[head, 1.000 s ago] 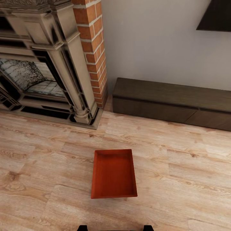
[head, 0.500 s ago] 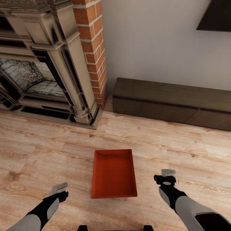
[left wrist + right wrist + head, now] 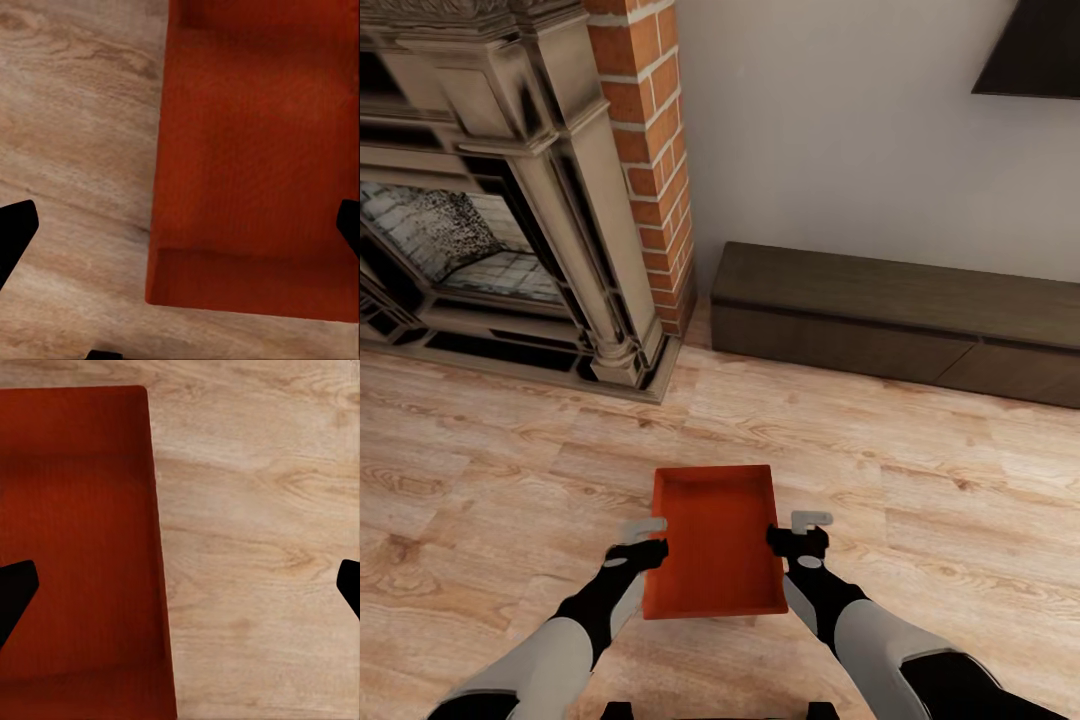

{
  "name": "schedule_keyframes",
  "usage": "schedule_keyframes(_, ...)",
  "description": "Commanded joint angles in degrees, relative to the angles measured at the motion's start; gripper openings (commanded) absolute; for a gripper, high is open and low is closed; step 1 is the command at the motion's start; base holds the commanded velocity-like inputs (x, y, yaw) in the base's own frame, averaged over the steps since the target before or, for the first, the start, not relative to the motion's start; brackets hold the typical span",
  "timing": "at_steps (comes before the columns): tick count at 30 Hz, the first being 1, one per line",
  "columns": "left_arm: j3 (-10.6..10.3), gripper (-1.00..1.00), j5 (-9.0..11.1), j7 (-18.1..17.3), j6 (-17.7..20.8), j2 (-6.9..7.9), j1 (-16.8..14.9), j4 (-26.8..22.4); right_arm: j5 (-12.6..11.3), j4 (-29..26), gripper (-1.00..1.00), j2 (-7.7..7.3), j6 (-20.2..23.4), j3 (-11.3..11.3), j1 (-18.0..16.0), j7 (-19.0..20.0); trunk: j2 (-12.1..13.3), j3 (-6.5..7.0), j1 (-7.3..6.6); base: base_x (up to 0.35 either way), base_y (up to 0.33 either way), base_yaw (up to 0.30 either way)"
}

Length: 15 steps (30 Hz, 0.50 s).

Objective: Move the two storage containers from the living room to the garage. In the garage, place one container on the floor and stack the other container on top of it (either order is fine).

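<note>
One orange-red open-top storage container (image 3: 715,540) lies on the light wood-plank floor (image 3: 920,520) of the living room, just in front of me. My left gripper (image 3: 644,541) hangs open above its left long wall, one finger over the inside and one over the floor. Above the right long wall my right gripper (image 3: 801,531) is open in the same way. The left wrist view looks down on the container (image 3: 255,150) with the left gripper (image 3: 180,232) spread wide over its wall. In the right wrist view the container (image 3: 75,510) lies under the right gripper (image 3: 180,589).
An ornate fireplace (image 3: 480,220) with a red brick chimney (image 3: 650,130) stands at the back left. A long dark low bench (image 3: 900,320) runs along the grey wall at the back right, under a black TV (image 3: 1030,50). Bare wood floor surrounds the container.
Both arms came into view from below and swung inward, from well outside the container to its two long walls. The container has not moved.
</note>
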Motion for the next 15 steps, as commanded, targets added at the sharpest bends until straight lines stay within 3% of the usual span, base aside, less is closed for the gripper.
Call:
schedule_keyframes(1,0.29,1.00,-0.99,0.05,-0.23,-0.73,-0.01,-0.24,-0.26,0.15,1.00,0.00,-0.28,0.47,-0.04,0.16,-0.02,-0.03,0.00,0.000,0.000,0.000)
schedule_keyframes(5,0.31,1.00,-3.25,0.25,-1.00,-1.07,-0.02,-0.27,-0.26,0.30,1.00,0.00,-0.64,0.47,0.01,0.83,-0.02,-0.03,0.00,0.000,0.000,0.000)
schedule_keyframes(10,0.35,1.00,-3.90,0.27,-1.37,-0.97,-0.02,-0.30,-0.28,0.79,1.00,0.00,-0.68,0.47,0.08,1.01,-0.02,-0.03,0.00,0.000,0.000,0.000)
schedule_keyframes(15,0.40,1.00,-3.82,0.28,-1.51,-0.88,-0.06,-0.38,0.65,4.79,1.00,0.00,-0.84,0.60,0.11,1.12,-0.02,-0.03,0.00,0.000,0.000,0.000)
